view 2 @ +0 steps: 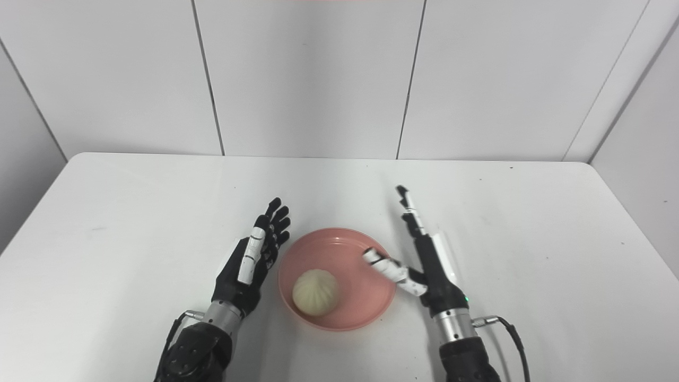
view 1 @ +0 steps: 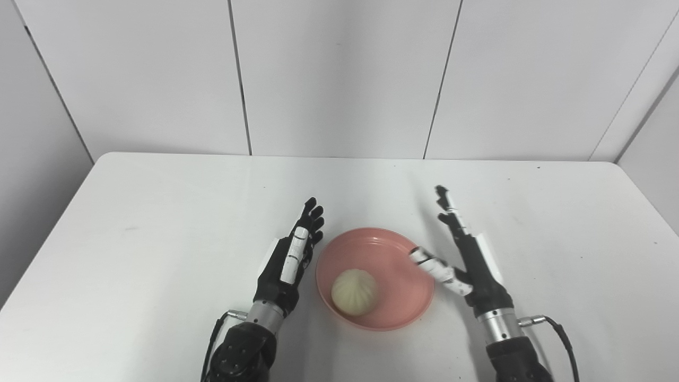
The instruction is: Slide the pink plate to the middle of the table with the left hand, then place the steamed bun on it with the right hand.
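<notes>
I'm seeing the pink plate (view 1: pixel 375 278) sitting on the white worktop (view 1: pixel 159 239), near edge, roughly centre left-to-right. The steamed bun (view 1: pixel 354 292) is lying inside it, in the near-left part of the dish, so I'm judging both steps as done.

My left hand (view 1: pixel 290 254) is resting just left of the plate rim, fingers stretched flat and holding nothing; I can't tell whether it's touching the rim. My right hand (view 1: pixel 460 254) is spread too and empty, fingers pointing to the far side, thumb reaching over the plate's right rim, clear of the bun.

Handling guess: the bun is looking soft and light, pleated top, likely to dent under a hard pinch. If I'm regrasping, I'm taking it around the sides, low and gently, not on the pleats. The plate is looking stiff and smooth, probably sliding easily on this slick worktop, so I'm pushing at the rim edge rather than lifting. A bump from the thumb could shift it and roll the bun.
</notes>
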### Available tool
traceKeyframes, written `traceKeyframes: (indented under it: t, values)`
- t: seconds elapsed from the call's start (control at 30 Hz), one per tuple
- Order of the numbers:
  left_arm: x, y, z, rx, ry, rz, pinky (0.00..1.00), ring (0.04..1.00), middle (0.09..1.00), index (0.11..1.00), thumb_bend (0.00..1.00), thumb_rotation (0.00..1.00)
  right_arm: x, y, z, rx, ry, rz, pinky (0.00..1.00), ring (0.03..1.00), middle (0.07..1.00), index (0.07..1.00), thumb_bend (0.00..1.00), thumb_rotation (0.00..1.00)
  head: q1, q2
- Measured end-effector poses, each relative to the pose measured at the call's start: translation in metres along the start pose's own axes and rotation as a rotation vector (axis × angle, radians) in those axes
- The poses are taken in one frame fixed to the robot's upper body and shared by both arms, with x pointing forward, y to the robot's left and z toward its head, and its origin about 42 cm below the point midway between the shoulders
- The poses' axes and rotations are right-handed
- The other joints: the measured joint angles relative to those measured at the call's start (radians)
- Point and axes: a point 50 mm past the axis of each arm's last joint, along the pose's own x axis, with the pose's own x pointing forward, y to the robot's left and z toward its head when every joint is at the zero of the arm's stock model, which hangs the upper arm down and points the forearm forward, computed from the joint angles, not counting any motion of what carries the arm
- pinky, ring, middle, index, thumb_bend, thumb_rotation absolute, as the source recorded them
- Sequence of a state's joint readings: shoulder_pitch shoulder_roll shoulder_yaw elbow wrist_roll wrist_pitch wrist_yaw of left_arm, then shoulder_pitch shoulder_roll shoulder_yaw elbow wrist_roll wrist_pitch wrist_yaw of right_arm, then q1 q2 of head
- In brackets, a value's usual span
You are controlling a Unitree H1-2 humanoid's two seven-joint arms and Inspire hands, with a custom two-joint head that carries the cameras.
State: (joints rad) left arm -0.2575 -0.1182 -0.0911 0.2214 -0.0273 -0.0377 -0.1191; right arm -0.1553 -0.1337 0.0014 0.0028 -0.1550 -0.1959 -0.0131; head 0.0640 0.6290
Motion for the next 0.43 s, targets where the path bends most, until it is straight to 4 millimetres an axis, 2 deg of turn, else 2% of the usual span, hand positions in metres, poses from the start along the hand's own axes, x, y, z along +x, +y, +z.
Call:
traceKeyframes:
  t: [0.03,0.1,0.13,0.23,0.33,0.43]
  values:
    - [0.000,0.000,0.000,0.011,0.000,0.007,1.00,1.000,1.000,1.000,0.63,1.00,-0.001,-0.002,-0.003,0.046,0.016,-0.020,1.00,1.000,1.000,1.000,0.64,0.86,0.034,-0.003]
    - [0.000,0.000,0.000,0.018,-0.003,0.024,1.00,1.000,1.000,1.000,0.64,1.00,-0.004,-0.004,-0.011,0.119,0.046,-0.053,1.00,1.000,1.000,1.000,0.64,0.85,0.039,-0.003]
    - [0.000,0.000,-0.001,0.029,-0.005,0.031,1.00,1.000,1.000,1.000,0.65,1.00,-0.006,-0.006,-0.014,0.149,0.060,-0.067,1.00,1.000,1.000,1.000,0.64,0.85,0.066,-0.005]
    - [-0.001,-0.001,-0.001,0.039,-0.009,0.045,1.00,1.000,1.000,1.000,0.67,1.00,-0.006,-0.010,-0.015,0.215,0.062,-0.084,1.00,1.000,1.000,1.000,0.65,0.81,0.094,-0.006]
    - [-0.003,-0.001,-0.001,0.058,-0.009,0.055,1.00,1.000,1.000,1.000,0.68,1.00,-0.006,-0.009,-0.016,0.268,0.061,-0.088,1.00,0.983,0.982,0.983,0.67,0.77,0.099,-0.006]
    - [-0.003,0.000,-0.001,0.073,-0.014,0.072,1.00,1.000,1.000,1.000,0.70,1.00,-0.008,-0.005,-0.014,0.299,0.064,-0.083,1.00,0.996,0.996,0.998,0.67,0.79,0.082,-0.006]
